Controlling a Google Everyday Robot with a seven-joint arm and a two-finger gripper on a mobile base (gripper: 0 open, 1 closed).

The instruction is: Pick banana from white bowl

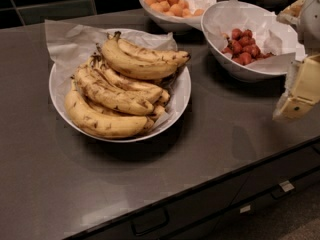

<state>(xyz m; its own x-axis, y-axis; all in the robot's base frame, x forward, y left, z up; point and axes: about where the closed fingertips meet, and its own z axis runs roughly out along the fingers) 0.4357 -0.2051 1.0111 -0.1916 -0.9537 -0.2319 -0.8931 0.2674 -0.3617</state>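
Judging by how things lie, the pick has not begun: the banana rests on top of the heap in the white bowl, well apart from the gripper and off to its left in the view, so the reach, grasp and lift are all left to do. The gripper hangs at the right edge above the dark countertop, just in front of the bowl of red fruits. It touches nothing and nothing shows in its hold, but only part of it is in view, so I cannot tell whether it is spread or closed.
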